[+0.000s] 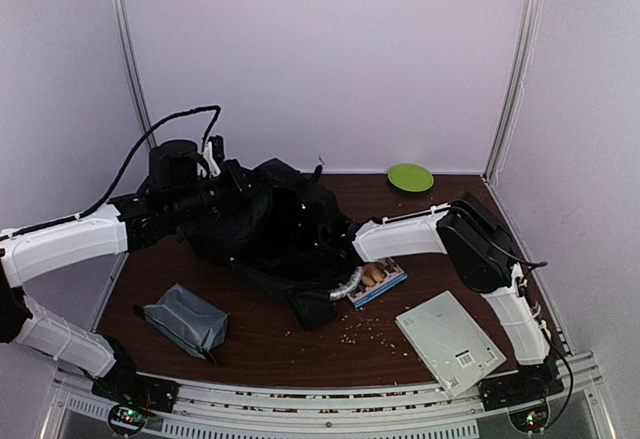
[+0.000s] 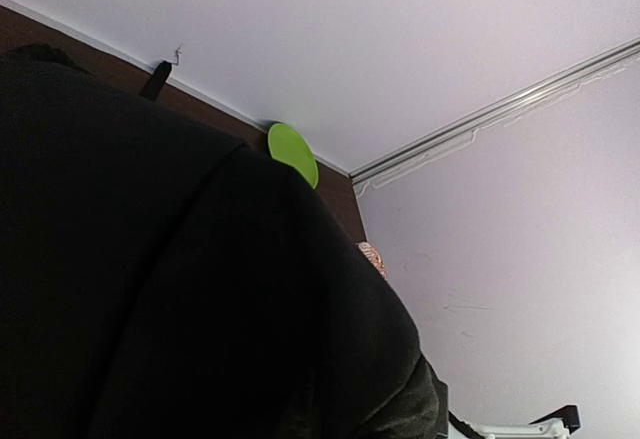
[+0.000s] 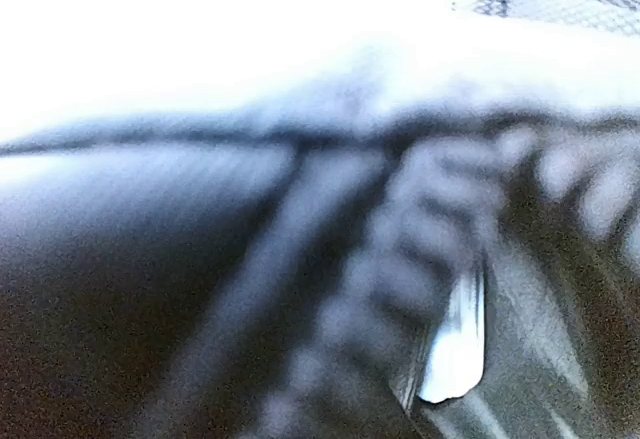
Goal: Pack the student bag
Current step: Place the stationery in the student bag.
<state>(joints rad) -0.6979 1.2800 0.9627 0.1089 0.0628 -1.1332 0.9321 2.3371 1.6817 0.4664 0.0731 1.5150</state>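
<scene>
As student bag [image 1: 275, 224] is judged soft, limp, bulky: slumped mid-table [image 1: 270, 344] | hold best taken at zip [image 3: 400, 259] edge or handle [image 1: 345, 284] | L gripper [image 1: 222, 181] clamped on bag's left rim | R gripper [image 1: 347, 246] buried at zip, jaw state cannot be told.

Student bag [image 1: 280, 224]: large, black, soft fabric, slumped in a heap mid-table [image 1: 260, 344]; clear plastic end of a food pack at its near edge.

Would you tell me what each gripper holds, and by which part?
The left gripper clamps the student bag at its raised left edge; the right gripper's hold cannot be told.
</scene>
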